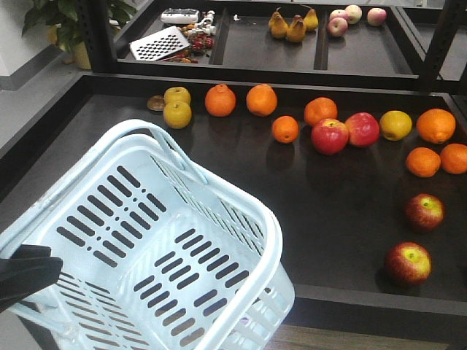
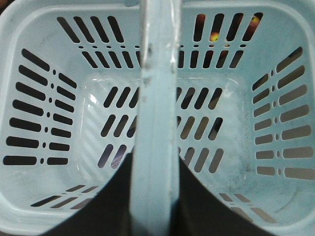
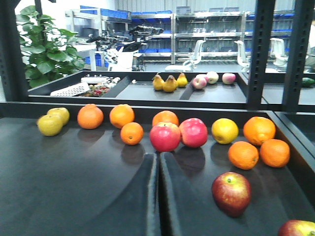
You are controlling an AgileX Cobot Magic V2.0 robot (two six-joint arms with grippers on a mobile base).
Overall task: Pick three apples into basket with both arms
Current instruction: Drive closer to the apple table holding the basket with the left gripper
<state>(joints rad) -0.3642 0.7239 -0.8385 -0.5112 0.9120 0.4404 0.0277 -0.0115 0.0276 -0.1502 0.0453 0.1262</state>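
— Jaws on the left: what do they have?
— They clench the handle [image 2: 157, 98] of the basket [image 1: 157, 219]. In the left wrist view the handle runs straight between the two black fingers [image 2: 108, 216], which press on both its sides.

— And the right jaws?
— Closed on nothing. In the right wrist view their two fingers [image 3: 140, 206] lie side by side with only a thin slit between them, low over the desk [image 1: 343, 197].

— Where is the basket?
— At 7 o'clock in the front view, tilted, its mouth toward the camera, with the left arm [image 1: 25, 273] at its 8 o'clock rim. Whether it touches the desk I cannot tell.

— The apples?
— Two show, both on the desk at 4 o'clock, well apart from the basket. They are the upper apple [image 1: 425, 211] and, near it at its 6 o'clock, the lower apple [image 1: 408, 263]. From the right wrist, the upper apple sits at 4 o'clock of the jaw tips, apart from them.

— What else lies there?
— Oranges [image 1: 220, 100] spread from 11 to 2 o'clock, and among them two bright apples [image 1: 330, 135] that touch each other.
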